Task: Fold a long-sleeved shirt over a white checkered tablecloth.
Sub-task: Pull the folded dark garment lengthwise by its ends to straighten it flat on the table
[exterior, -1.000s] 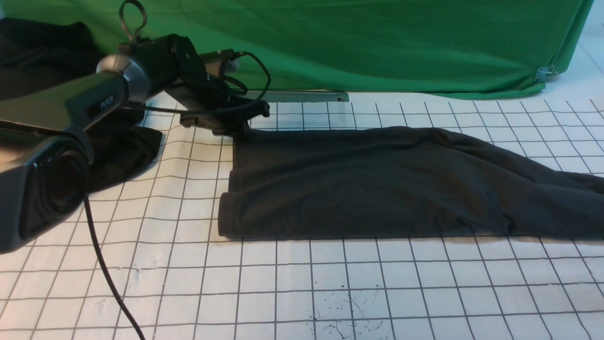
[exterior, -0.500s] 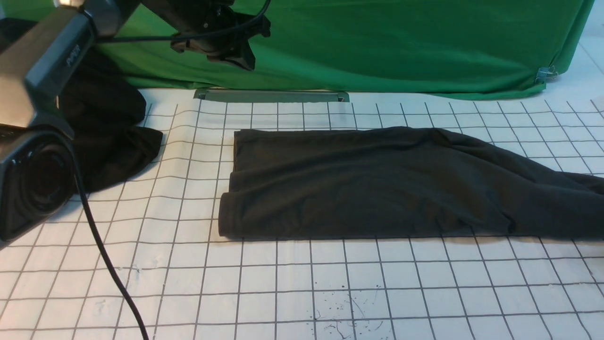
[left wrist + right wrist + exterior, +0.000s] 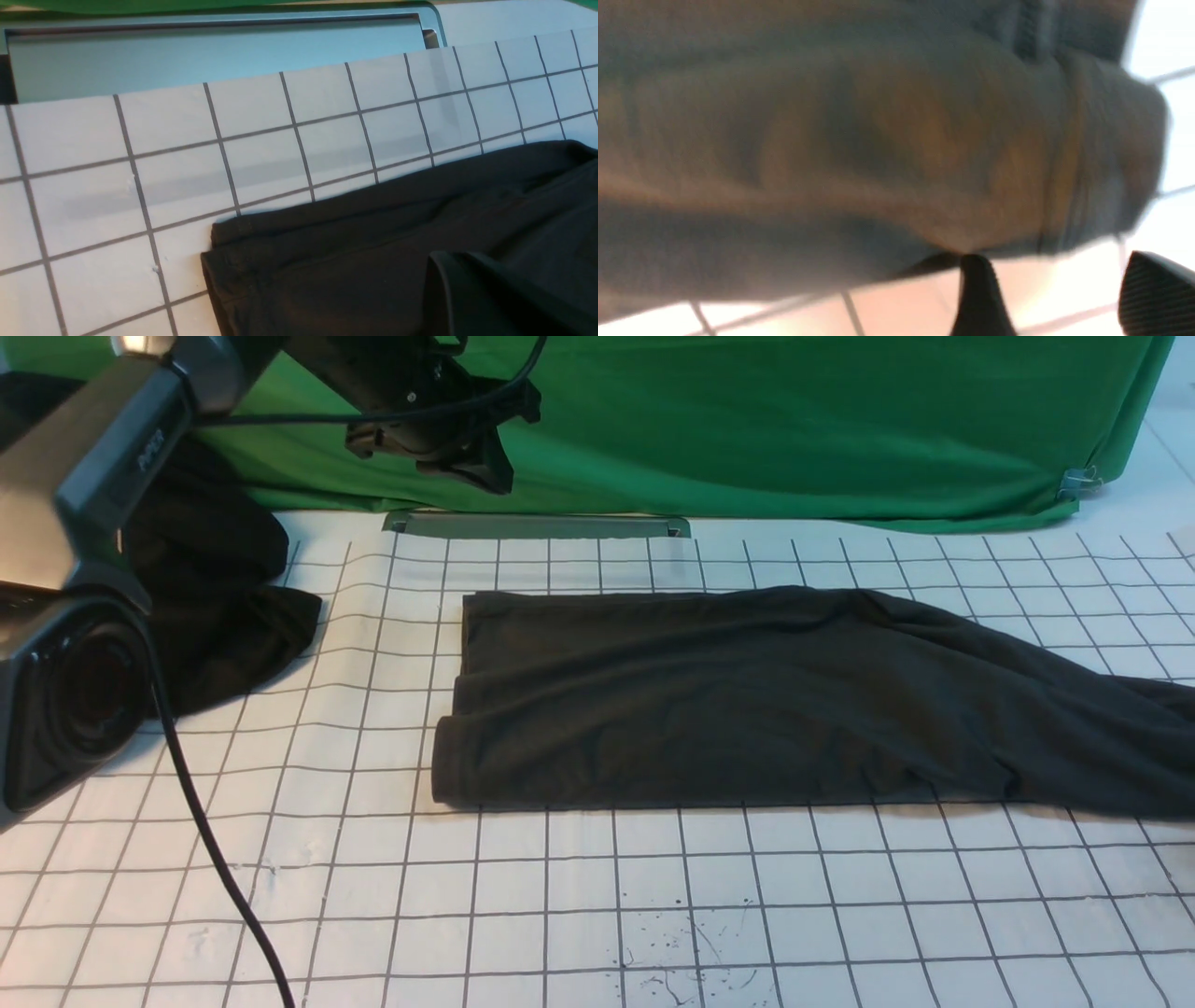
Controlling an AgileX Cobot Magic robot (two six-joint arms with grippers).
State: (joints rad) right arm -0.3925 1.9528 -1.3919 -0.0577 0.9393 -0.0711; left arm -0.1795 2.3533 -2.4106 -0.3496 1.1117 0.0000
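The long-sleeved shirt [image 3: 747,700] lies folded into a long dark band across the white checkered tablecloth [image 3: 653,896], and its right end runs off the frame. No lettering shows on the shirt. My left gripper [image 3: 481,467] hangs shut and empty high above the shirt's far left corner. In the left wrist view its dark fingers [image 3: 467,294] sit together over the shirt [image 3: 350,261]. My right gripper [image 3: 1052,261] is open just off the shirt's hem [image 3: 854,140], with only tablecloth [image 3: 761,312] between its fingers. The right arm is out of the front view.
A deeper-black garment [image 3: 215,616] is heaped at the left edge. A green cloth [image 3: 747,420] hangs along the back, with a grey metal tray [image 3: 537,525] at its foot. My left arm's body [image 3: 65,691] and its cable [image 3: 215,877] fill the near left.
My left gripper has lifted from the shirt's far left corner to high above the table. The shirt's right end has dropped slightly and lies flatter.
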